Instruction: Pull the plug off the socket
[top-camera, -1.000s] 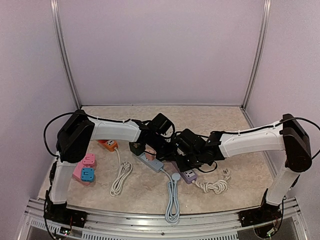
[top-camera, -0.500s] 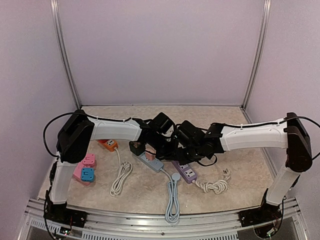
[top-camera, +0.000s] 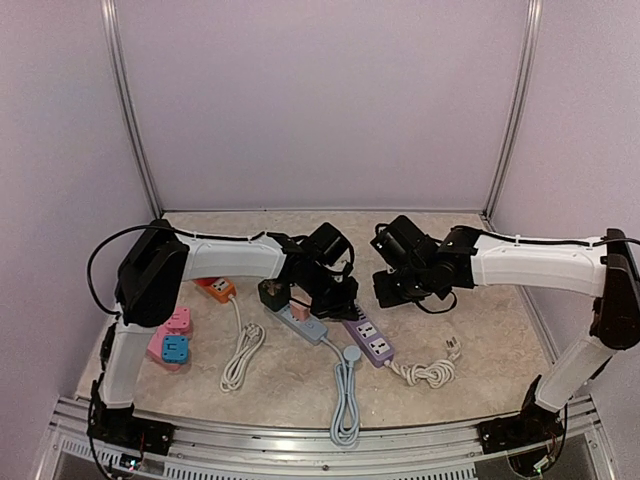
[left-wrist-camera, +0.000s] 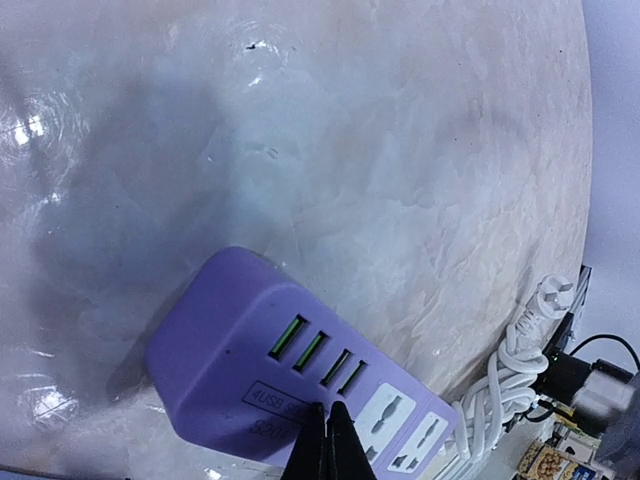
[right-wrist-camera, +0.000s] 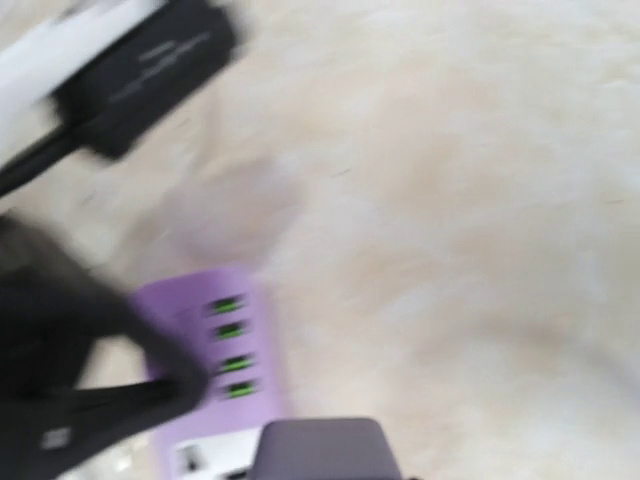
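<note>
Top external: your L pincer (top-camera: 338, 300) is shut tight, tips down on the purple strip (top-camera: 368, 340) at its 10 o'clock end. L wrist view agrees: fingertips (left-wrist-camera: 316, 450) pressed together, touching the strip's top just by the USB row. Your R pincer (top-camera: 388, 290) hangs over the desk (top-camera: 480, 320) at approx. 1 o'clock of the strip, apart from it. R wrist view is blurred: a lilac-grey block (right-wrist-camera: 320, 450), prob. the plug, sits at 6 o'clock of frame, but you can't tell if it's clamped or how wide the jaws stand.

Count:
- 3 strips: the purple one, an orange one and a grey strip (top-camera: 303, 325) just at its 9 o'clock.
- 3 coiled cords: white cord (top-camera: 430, 373) at 4 o'clock, grey cord (top-camera: 345, 400) at 6, second white cord (top-camera: 241, 352) below the orange strip (top-camera: 218, 290).
- Pink/blue cubes (top-camera: 172, 338) lie well out at 9 o'clock.
- Dark green cube (top-camera: 271, 293) sits close beside the L arm.
</note>
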